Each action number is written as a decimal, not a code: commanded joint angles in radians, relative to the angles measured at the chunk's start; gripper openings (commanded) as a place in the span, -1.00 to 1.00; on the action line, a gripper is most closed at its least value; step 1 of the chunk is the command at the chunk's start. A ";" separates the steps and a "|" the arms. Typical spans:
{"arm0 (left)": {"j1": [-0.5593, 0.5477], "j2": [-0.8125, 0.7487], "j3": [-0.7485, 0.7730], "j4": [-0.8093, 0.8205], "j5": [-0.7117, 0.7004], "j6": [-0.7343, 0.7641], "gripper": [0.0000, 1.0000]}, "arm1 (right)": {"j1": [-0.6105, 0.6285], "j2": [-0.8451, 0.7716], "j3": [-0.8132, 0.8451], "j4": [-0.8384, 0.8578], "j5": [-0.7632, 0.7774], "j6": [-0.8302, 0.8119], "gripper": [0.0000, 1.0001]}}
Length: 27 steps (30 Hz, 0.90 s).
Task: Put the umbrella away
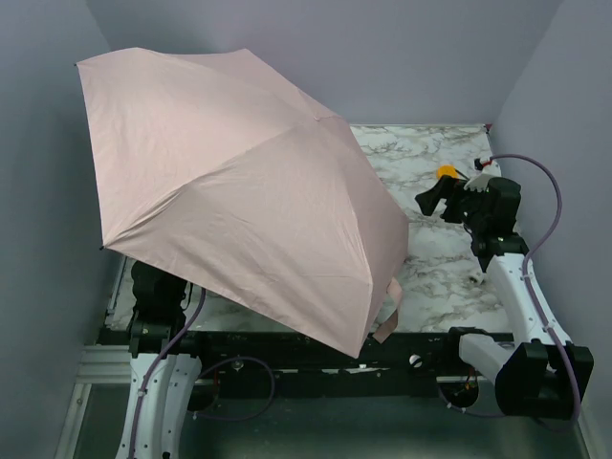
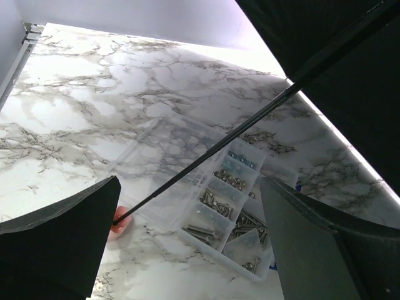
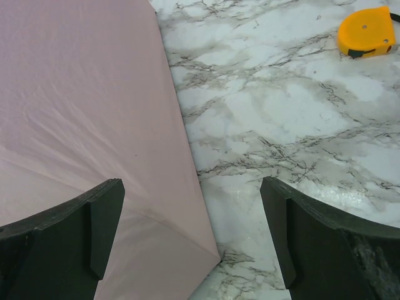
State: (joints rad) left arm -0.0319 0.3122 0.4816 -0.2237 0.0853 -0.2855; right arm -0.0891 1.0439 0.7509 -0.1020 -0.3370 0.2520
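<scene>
Umbrella (image 1: 229, 191) sits fully open at frame left; my left gripper (image 2: 190, 215) and right gripper (image 3: 192, 234) gape empty. I judge collapsing comes first: reach its shaft (image 2: 250, 122).

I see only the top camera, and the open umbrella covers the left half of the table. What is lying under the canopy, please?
Observer: The left wrist view shows a clear compartment box of screws on the marble table, under the shaft of the umbrella.
Operator: Is the left gripper holding that shaft?
Observer: No. The left gripper is open with nothing gripped; the shaft only crosses the view between its fingers.
Operator: And the right gripper?
Observer: The right gripper is open too, and the edge of the canopy lies in front of its jaws.
</scene>
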 commanded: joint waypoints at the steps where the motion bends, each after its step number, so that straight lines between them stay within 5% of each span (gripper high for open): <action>1: 0.006 -0.009 -0.009 0.033 0.029 -0.012 0.97 | -0.003 0.007 0.030 0.018 0.014 0.016 1.00; 6: 0.006 0.018 -0.014 0.055 0.097 -0.028 0.97 | -0.003 0.010 0.020 0.025 -0.049 -0.009 1.00; 12: 0.007 0.087 -0.021 0.114 0.177 -0.088 0.97 | -0.003 -0.010 -0.012 0.012 -0.326 -0.158 1.00; 19: 0.007 0.242 -0.022 0.325 0.282 -0.174 0.97 | -0.003 -0.031 -0.035 -0.031 -0.475 -0.323 1.00; 27: 0.007 0.559 0.147 0.331 0.479 0.123 0.91 | -0.004 -0.048 -0.036 -0.099 -0.662 -0.425 1.00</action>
State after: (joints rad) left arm -0.0319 0.7551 0.5407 0.0608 0.4160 -0.3412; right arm -0.0891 1.0149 0.7162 -0.1318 -0.8558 -0.0849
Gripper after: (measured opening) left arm 0.966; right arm 0.998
